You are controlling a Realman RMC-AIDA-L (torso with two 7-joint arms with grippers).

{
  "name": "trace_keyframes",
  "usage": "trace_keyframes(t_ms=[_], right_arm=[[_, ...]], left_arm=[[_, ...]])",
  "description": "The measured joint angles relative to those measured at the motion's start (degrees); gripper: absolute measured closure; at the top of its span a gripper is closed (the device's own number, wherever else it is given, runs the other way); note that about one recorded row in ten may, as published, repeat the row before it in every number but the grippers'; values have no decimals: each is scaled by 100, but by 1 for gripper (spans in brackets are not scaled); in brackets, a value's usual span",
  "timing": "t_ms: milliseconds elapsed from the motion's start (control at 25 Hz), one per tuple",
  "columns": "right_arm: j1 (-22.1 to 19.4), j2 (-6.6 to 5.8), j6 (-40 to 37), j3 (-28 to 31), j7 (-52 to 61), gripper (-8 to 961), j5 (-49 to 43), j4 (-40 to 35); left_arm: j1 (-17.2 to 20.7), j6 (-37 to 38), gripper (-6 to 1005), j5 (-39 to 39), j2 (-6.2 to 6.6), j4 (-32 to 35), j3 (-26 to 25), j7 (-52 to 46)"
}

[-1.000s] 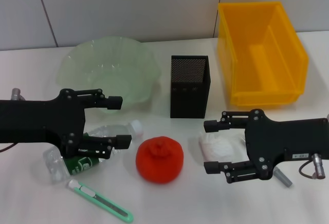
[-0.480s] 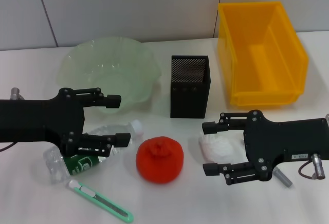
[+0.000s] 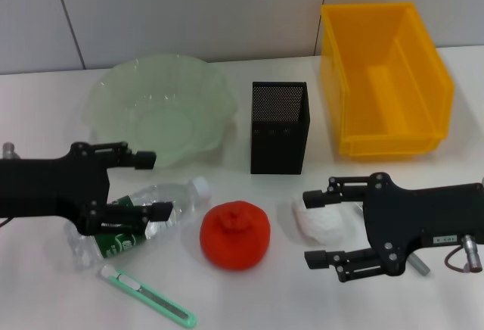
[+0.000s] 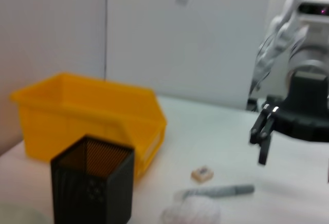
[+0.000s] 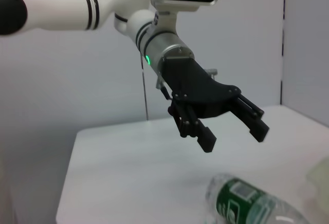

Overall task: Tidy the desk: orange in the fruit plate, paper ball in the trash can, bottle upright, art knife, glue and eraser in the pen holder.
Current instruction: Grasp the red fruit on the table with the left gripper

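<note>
We have 2 end effectors held well above the worktop [image 3: 249,300]. Our left end effector [image 3: 155,185], at the left of the head view, has its fingers spread apart high above the lying bottle [image 3: 140,220]; nothing is clamped yet. Our right end effector [image 3: 311,225], lower right of the frame, is also spread wide, high above the paper ball [image 3: 324,219] just right of the orange [image 3: 235,235].

We judge the step in hand to be moving the open grippers above the desk, before any pickup. For later pickups, we should centre each object between the fingers before closing, grip the bottle on its firm labelled body rather than the crushed thin plastic, and squeeze the paper ball lightly.

The trash can [image 3: 386,80] sits upper right, the fruit plate [image 3: 159,110] upper left, the pen holder [image 3: 278,127] between them. The art knife [image 3: 147,294] lies lower left.
</note>
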Motion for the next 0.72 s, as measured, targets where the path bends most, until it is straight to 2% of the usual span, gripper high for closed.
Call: trace_keyframes(t_ms=[200,320,360,480,560,720], right_arm=[[-10,0,-37,271,62,185,-314,-29],[-35,0,-179,599,122,185,-565,-29],[-54,1,-278,914,156,184,-727,-29],[-78,1,-312,1189,170,184,-848,-29],[-131,-2,-389,1529,174,184,-984,-35],[-155,-5,-452,1794,176,185,-1165,-37]], left_arm=[[20,-410,167,173,-77,-182,115,-11],[-118,-613,167,143,-85,-566,199,14],[-224,-683,167,140,-85,-763,249,36],[-315,-775,168,128,-90,-908,344,71],[-382,-939,168,85,-104,-1009,557,106],[-477,-1365,168,-136,-110,-1231,1113,181]])
